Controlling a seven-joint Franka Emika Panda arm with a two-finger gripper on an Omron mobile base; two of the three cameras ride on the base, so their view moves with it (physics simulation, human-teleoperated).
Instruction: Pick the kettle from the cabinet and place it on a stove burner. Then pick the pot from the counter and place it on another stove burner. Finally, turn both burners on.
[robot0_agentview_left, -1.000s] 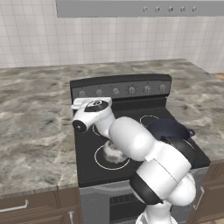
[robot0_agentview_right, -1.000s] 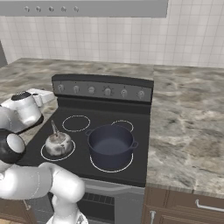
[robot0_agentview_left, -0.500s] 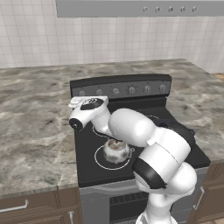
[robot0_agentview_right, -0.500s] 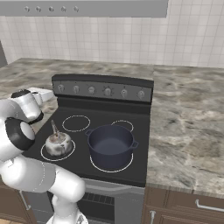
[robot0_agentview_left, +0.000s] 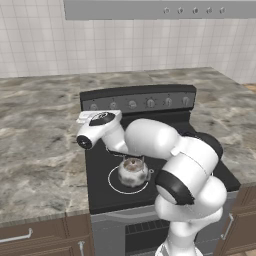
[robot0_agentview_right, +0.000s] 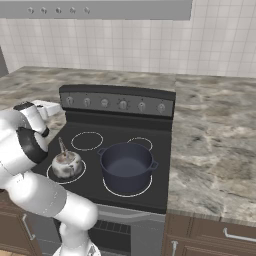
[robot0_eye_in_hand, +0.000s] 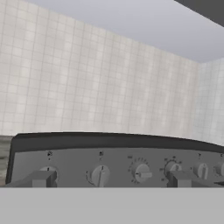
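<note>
Your kettle (robot0_agentview_right: 67, 164) sits on the stove's (robot0_agentview_right: 155, 197) front left burner and the pot (robot0_agentview_right: 126, 166) on the front right one, so only the knobs (robot0_eye_in_hand: 100, 176) remain. Your hand (robot0_eye_in_hand: 107, 179) is wide open, holding nothing, facing the control panel's (robot0_agentview_left: 137, 101) left end. Misjudge which knob feeds which burner and you heat an empty ring; come in crooked and the fingertips (robot0_eye_in_hand: 41, 178) slip off.

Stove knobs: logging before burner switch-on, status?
Pincer open, empty, facing knob row. Kettle and pot on front burners. Nothing between pincer and knobs.
</note>
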